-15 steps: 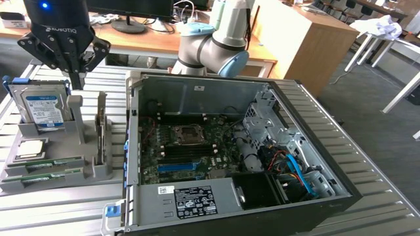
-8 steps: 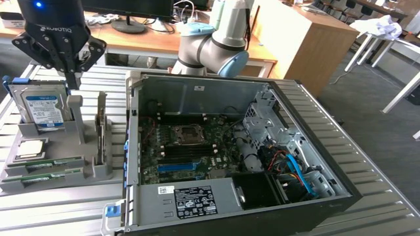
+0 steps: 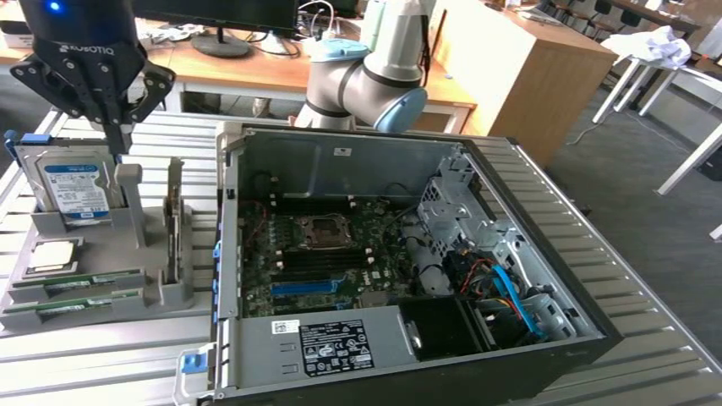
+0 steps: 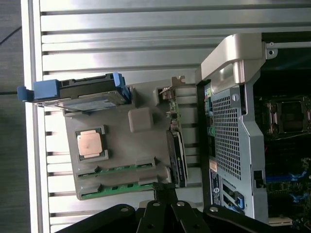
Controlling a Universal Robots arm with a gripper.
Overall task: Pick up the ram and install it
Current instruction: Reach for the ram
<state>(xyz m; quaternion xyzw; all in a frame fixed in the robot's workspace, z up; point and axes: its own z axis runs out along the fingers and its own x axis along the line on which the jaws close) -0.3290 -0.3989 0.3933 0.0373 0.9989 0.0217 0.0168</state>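
Two green ram sticks stand on edge in slots at the front edge of a grey holder (image 3: 158, 292): one ram stick (image 3: 81, 282) (image 4: 121, 168) and a second ram stick (image 3: 70, 308) (image 4: 114, 187) beside it. My black gripper (image 3: 118, 135) (image 4: 163, 190) hangs well above the holder, at the exterior view's upper left, over the hard drive end. Its fingers are shut together and hold nothing. The open computer case (image 3: 530, 211) (image 4: 232, 121) lies beside the holder, showing the motherboard (image 3: 327, 262) and its bare processor socket (image 3: 321, 230).
On the same holder, a silver hard drive (image 3: 73, 188) (image 4: 82, 94) stands upright in a blue bracket. A square processor chip (image 3: 54, 254) (image 4: 91, 143) and an upright card (image 3: 175, 224) (image 4: 176, 150) also sit there. Everything rests on a slatted metal table (image 3: 101, 355). Desks stand behind.
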